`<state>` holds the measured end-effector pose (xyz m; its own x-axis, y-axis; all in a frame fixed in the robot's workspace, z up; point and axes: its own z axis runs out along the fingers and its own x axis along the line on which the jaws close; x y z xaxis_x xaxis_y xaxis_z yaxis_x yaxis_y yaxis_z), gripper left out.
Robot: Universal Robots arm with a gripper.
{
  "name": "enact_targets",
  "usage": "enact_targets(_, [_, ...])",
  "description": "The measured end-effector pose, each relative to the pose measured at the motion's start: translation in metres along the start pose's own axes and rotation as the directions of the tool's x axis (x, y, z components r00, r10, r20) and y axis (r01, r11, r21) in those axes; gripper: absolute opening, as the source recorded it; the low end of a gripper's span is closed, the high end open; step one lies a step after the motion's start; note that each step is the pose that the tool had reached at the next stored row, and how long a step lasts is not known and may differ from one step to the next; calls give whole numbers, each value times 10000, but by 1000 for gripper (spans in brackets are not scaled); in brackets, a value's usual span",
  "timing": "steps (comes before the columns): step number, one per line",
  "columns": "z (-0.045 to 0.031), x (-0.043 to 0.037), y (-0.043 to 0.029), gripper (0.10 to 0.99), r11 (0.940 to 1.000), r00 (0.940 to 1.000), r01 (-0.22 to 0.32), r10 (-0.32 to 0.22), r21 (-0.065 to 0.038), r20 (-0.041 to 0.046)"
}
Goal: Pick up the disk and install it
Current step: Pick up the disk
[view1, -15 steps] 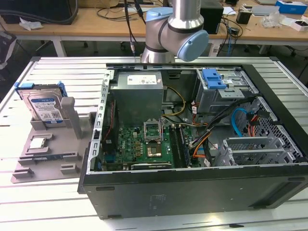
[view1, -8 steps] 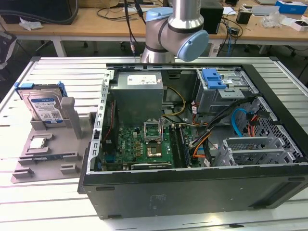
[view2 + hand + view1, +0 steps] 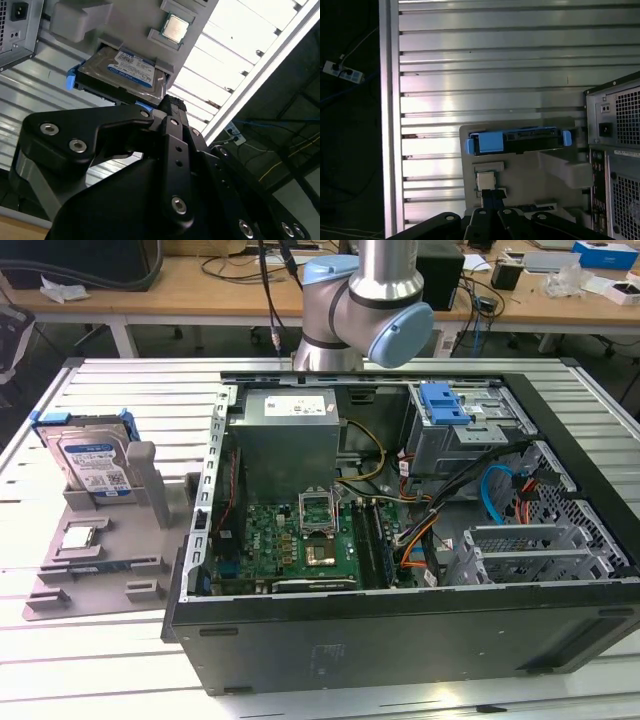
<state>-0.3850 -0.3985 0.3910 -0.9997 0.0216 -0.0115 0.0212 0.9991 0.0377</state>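
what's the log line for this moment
disk: silver hard drive in blue bracket, upright in grey holder | gripper: shut, empty, apart from disk | installed: no

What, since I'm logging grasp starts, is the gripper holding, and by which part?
Nothing. The gripper is shut and empty; the hard drive stands untouched on edge in the gray holder, in its blue carrier.

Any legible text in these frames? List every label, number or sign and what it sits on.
No text can be read in any view.
White-and-blue label on the disk: barcodes and print, too small to read.
Sticker on the power supply: blurred.
CPU chip: any marking on its lid is too faint to read.
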Motion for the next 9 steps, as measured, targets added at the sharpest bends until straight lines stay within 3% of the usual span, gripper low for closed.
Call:
enact_targets(3, [0, -1, 0, 106, 9976, 9976, 689, -689, -9, -25])
enact_targets(5, [0, -1, 0, 106, 9911, 9911, 1329, -1329, -18, -49])
enact_targets(7, [0, 0, 0, 106, 9764, 9764, 2159, -2159, -34, -79])
enact_targets(9, [0, -1, 0, 106, 9639, 9639, 2661, -2661, -44, -96])
